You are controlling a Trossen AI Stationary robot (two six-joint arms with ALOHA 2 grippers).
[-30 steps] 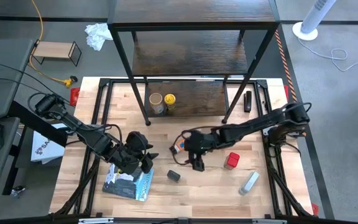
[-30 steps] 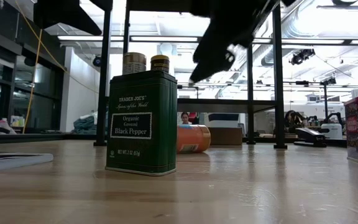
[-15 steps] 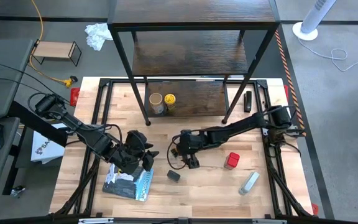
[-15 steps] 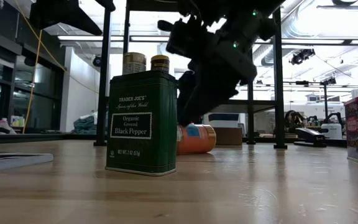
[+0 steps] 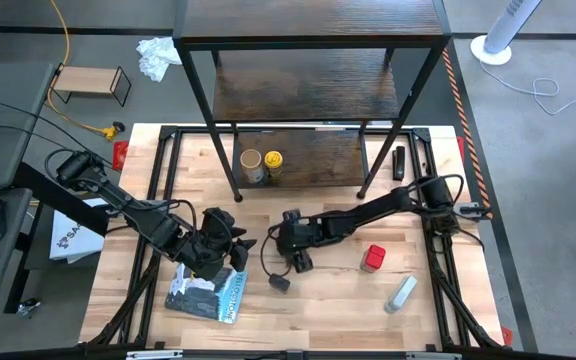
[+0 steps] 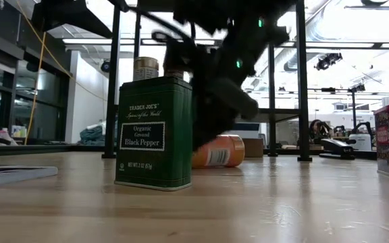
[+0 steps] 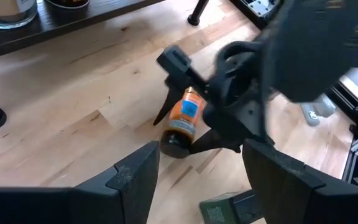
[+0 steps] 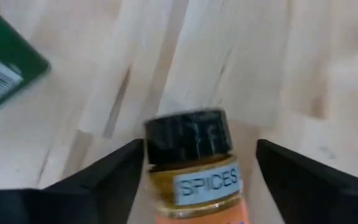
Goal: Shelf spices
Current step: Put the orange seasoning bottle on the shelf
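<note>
2 black jointed arms, looping black cables.

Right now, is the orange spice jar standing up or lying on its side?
On its side. The orange spice jar lies flat on the table, black lid toward the left wrist camera; the open right gripper straddles it.

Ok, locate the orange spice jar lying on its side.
The orange jar lies mid-table between the right gripper's open fingers, just behind the green pepper tin.

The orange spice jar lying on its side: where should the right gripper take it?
Grip the orange spice jar across its round body, behind the black cap, coming down from above. It lies on the table, and the right gripper already has an open finger on each side.
</note>
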